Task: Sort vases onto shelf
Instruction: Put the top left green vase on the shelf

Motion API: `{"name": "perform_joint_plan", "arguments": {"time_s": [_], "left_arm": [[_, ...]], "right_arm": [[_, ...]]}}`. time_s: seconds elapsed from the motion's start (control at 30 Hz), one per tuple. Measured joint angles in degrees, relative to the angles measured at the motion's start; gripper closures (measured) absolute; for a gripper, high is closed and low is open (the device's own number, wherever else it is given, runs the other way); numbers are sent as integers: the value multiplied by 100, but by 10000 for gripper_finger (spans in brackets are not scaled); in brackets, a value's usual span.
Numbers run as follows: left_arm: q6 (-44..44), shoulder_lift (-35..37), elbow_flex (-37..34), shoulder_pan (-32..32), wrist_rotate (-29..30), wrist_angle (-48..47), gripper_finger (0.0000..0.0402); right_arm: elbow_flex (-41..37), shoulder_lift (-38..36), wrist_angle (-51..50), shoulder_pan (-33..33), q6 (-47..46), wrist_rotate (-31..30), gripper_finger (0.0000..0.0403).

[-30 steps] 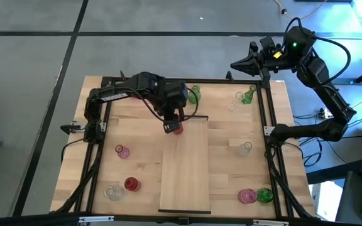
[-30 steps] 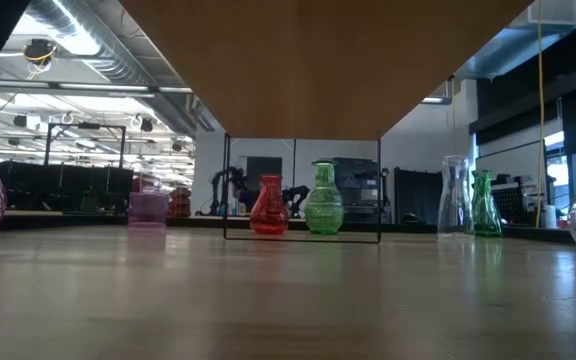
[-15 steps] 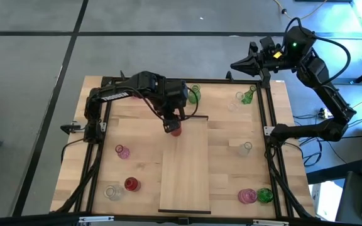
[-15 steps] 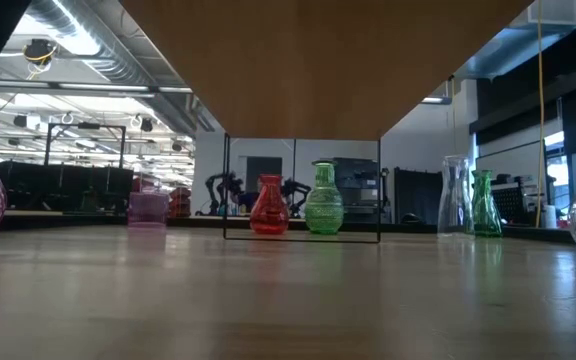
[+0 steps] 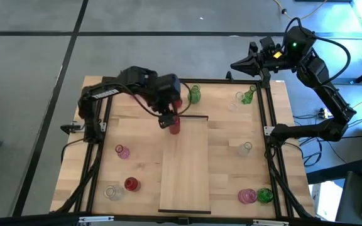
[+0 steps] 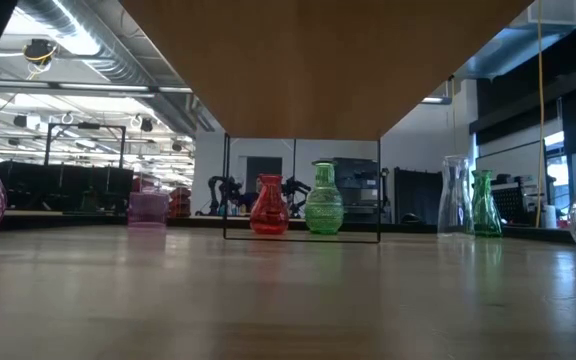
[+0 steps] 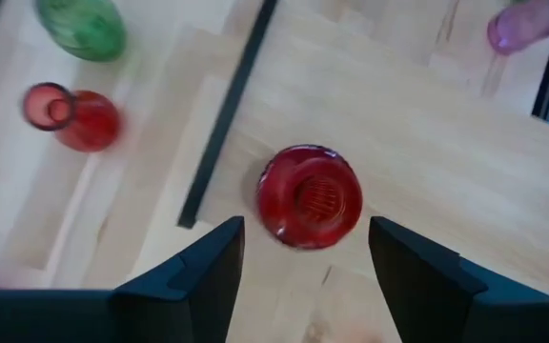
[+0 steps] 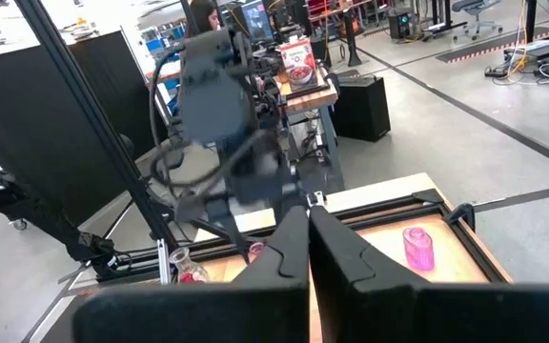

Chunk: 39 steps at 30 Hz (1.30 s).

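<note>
On shelf (image 5: 184,169): red vase (image 5: 174,125), no label.

A robotics lab in an open industrial hall: exposed ceiling ducts (image 6: 88,40) over rows of workbenches (image 6: 78,205), a polished concrete floor (image 5: 30,56), monitors (image 8: 255,19), black partition panels (image 8: 55,124) and a framed worktop (image 5: 131,163).

Butcher-block tabletop (image 5: 137,157) carries a pale wood shelf (image 5: 187,176) at centre, running 12 to 6. On the shelf: one red vase (image 5: 174,126) upright at its 12 end. Directly on the tabletop: green vases at 12 (image 5: 195,95), 1 (image 5: 248,95) and 5 (image 5: 264,195); pink at 9 (image 5: 123,151) and 5 (image 5: 247,196); red (image 5: 131,184) and clear (image 5: 112,192) at 7; clear at 3 (image 5: 246,148).
</note>
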<state>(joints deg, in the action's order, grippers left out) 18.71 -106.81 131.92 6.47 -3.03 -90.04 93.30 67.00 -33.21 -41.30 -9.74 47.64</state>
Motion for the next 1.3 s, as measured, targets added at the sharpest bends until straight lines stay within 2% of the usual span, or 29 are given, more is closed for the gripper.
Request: {"name": "perform_joint_plan", "arguments": {"time_s": [0.17,0.3,0.37,0.5,0.7,0.83,1.03,1.1,1.2,1.3], "left_arm": [[47,338,3,-16,175,-2,186],[-120,667,-407,-284,790,13,216],[-60,960,-879,-364,1070,15,242],[242,1739,-2200,-342,1142,112,303],[810,2954,-4177,-334,1164,1639,392],[1264,3743,-5045,-334,1288,2429,388],[1711,4600,-5801,-248,2278,2567,385],[1809,4777,-6016,-79,2363,2614,388],[1872,4950,-6259,139,2271,2720,395],[1878,4984,-6356,237,2249,2726,400]], "right_arm": [[0,0,2,0,-1,-2,402],[0,0,-16,2,-35,69,402],[0,0,-74,2,-38,139,402],[0,0,-190,7,-39,151,402],[2,31,-207,9,13,151,402],[2,141,-251,68,-10,148,402],[2,568,-114,684,111,141,402],[2,796,56,932,145,130,402],[2,1162,244,1130,292,-232,401],[2,1486,286,1220,620,-768,383]]}}
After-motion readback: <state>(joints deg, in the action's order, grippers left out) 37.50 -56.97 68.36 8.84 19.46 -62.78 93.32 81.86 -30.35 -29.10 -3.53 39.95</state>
